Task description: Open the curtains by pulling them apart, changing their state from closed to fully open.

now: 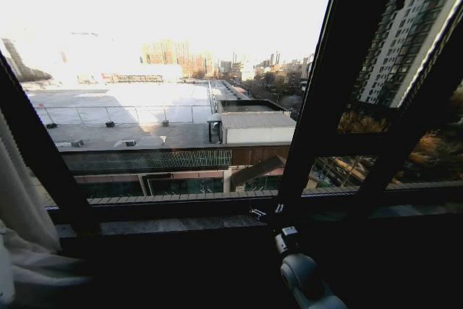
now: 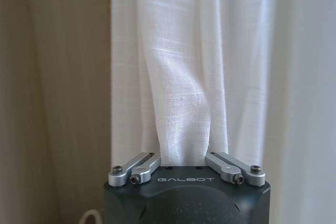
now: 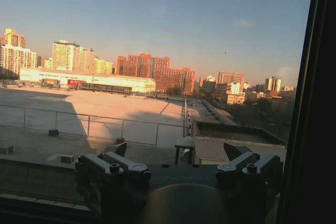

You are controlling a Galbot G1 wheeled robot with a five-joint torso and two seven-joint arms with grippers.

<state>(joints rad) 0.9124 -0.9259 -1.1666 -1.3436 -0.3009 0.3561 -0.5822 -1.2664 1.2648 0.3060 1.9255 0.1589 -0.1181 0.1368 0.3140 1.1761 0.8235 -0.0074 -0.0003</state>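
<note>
- Left gripper (image 2: 184, 167), lower centre of the left wrist view: a dark, matte, rounded block with "GALBOT" printed in pale grey capitals on its front edge.
- Two silver metal finger links (image 2: 134, 170) sit on top of that block, each with rounded ends and small dark hex screws.
- A pale loop of cable curves at the block's lower left corner.
- Right gripper (image 3: 181, 169), bottom of the right wrist view: a dark housing carrying dark angular linkages (image 3: 113, 167) with round screw heads on top.
- Right arm, bottom centre-right of the head view: a glossy grey rounded joint (image 1: 302, 274), with a small dark-and-white segment above it.
</note>
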